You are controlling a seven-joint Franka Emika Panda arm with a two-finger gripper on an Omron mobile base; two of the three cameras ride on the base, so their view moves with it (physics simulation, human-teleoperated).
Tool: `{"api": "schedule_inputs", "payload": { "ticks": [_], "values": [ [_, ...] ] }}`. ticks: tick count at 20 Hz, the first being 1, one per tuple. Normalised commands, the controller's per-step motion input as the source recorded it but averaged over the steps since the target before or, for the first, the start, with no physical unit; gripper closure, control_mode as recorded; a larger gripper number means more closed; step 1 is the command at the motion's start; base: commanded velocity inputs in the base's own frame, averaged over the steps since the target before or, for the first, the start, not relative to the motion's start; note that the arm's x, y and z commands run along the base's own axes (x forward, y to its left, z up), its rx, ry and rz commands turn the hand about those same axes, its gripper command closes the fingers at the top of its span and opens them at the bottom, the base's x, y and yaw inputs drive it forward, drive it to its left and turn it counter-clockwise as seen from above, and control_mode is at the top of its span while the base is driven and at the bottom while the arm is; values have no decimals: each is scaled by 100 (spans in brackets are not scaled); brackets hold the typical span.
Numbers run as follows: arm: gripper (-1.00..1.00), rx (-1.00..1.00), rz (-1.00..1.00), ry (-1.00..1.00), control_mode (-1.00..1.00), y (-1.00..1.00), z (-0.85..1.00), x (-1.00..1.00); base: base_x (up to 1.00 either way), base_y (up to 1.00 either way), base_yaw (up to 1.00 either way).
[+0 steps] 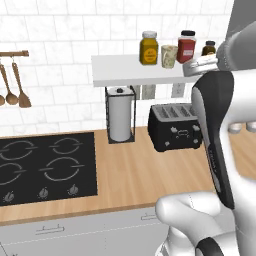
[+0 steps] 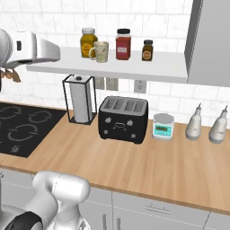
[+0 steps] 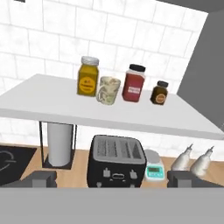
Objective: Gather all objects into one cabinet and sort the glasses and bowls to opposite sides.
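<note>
A beige speckled mug with a loop handle stands on a white wall shelf, between a yellow jar and a red jar. The same mug shows in both base views. My gripper is open, its two dark fingertips wide apart with nothing between them. It hangs in front of the shelf, level with it and well short of the mug. A grey cabinet shows its side wall at the shelf's right end; its inside is hidden. The bowls are out of view.
On the shelf are a yellow jar, a red jar and a small dark jar. Below it, the wooden counter holds a paper-towel stand, black toaster, small scale and two white bottles. A black cooktop lies left.
</note>
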Motion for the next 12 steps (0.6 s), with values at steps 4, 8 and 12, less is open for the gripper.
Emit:
{"api": "schedule_inputs", "payload": {
  "ticks": [4, 8, 12],
  "values": [
    [-100, -20, -7, -1, -100, 1, -2, 57, 0, 0, 0],
    [-100, -22, -7, -1, -100, 5, -19, 76, 0, 0, 0],
    [-100, -7, -5, 0, -100, 12, -16, 67, 0, 0, 0]
  ]
}}
